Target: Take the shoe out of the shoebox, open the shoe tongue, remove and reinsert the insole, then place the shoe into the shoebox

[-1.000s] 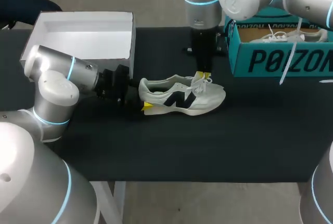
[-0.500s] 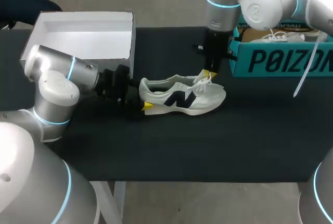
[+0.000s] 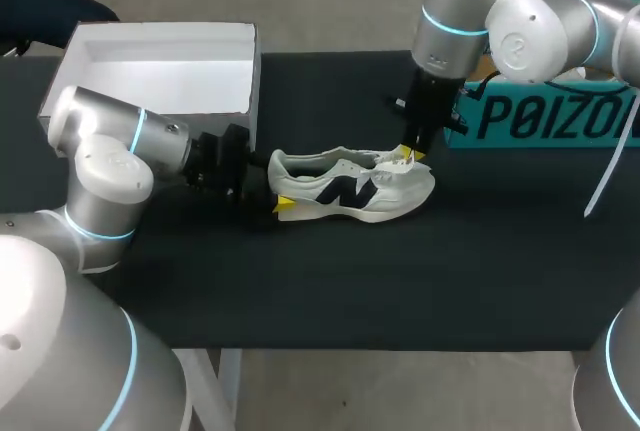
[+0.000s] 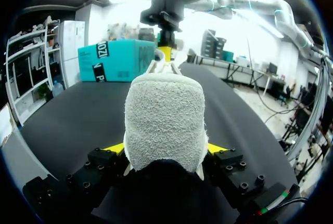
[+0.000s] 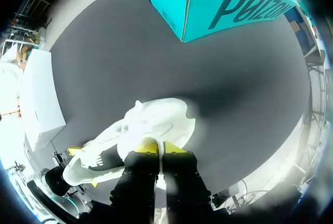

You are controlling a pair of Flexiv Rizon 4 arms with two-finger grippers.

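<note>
My left gripper (image 3: 277,202) is closed on the heel of the white sneaker with a dark mark on its side (image 3: 350,187). In the left wrist view the fuzzy heel (image 4: 164,120) sits squarely between the two yellow fingertips (image 4: 115,147), which press on it from both sides. My right gripper (image 3: 408,155) is down on the laced top of the sneaker near its front. From the right wrist view its fingertips (image 5: 147,145) are almost together, pinching a thin white piece there, though I cannot tell whether that piece is tongue or lace. The sneaker stands on its sole in the middle of the black surface (image 3: 400,281), heel toward my left arm and toe toward my right. The open white cardboard box (image 3: 150,61) sits at the far left of the surface, just behind my left forearm. The teal cardboard shoebox with dark lettering (image 3: 545,116) stands at the far right, and my right arm hides most of its opening, so I cannot see inside. My left arm lies low and nearly level along the surface, pointing at the heel. My right arm comes in from the far right, its wrist pointing down at a slight tilt.
</note>
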